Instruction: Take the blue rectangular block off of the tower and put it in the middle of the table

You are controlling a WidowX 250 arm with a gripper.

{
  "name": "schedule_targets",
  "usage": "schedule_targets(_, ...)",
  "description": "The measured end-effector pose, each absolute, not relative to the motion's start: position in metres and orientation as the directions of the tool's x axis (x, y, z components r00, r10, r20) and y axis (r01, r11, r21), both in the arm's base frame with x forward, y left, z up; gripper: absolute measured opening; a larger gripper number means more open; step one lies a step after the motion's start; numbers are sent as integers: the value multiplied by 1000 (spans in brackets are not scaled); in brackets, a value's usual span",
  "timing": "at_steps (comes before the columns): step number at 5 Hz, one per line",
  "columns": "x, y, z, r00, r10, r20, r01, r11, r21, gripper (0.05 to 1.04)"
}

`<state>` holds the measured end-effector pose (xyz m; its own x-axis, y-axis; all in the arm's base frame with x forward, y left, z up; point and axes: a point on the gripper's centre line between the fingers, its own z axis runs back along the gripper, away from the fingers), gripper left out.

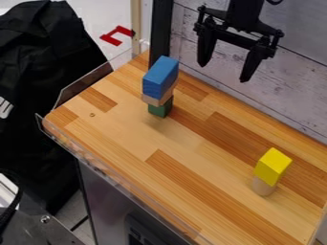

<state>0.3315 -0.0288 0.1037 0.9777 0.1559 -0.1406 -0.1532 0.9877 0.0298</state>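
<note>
- A black two-finger claw (223, 72), parted and empty, hangs ready for a grasp.
- Left of the claw, a blue rectangular wooden block (159, 79) crowns its tower, borne by tan (155, 100) and green (161, 109) blocks above the wooden table (191, 158).

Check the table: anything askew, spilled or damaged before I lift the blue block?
No spill or damage stands out, and nothing lies toppled. One slight oddity: the blue block looks bulkier than the tan block and green block stacked beneath it, so it might tip easily if nudged.
</note>
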Motion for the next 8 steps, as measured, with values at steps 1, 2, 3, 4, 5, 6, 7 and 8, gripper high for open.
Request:
schedule_targets(1,329,-29,91,971,156,-180,-152,988,40,999)
schedule_targets(2,329,-14,89,961,196,-197,-187,980,61,999)
schedule_targets(3,330,4,89,948,256,-190,-249,967,61,999)
schedule_targets(4,334,12,92,950,261,-172,-253,965,67,999)
schedule_targets(5,333,24,93,950,261,-172,-252,965,70,999)
schedule_targets(6,330,35,93,948,261,-184,-250,965,78,999)
schedule_targets(7,328,45,93,952,240,-190,-228,970,83,999)
schedule_targets(8,319,53,87,947,243,-208,-231,970,80,999)
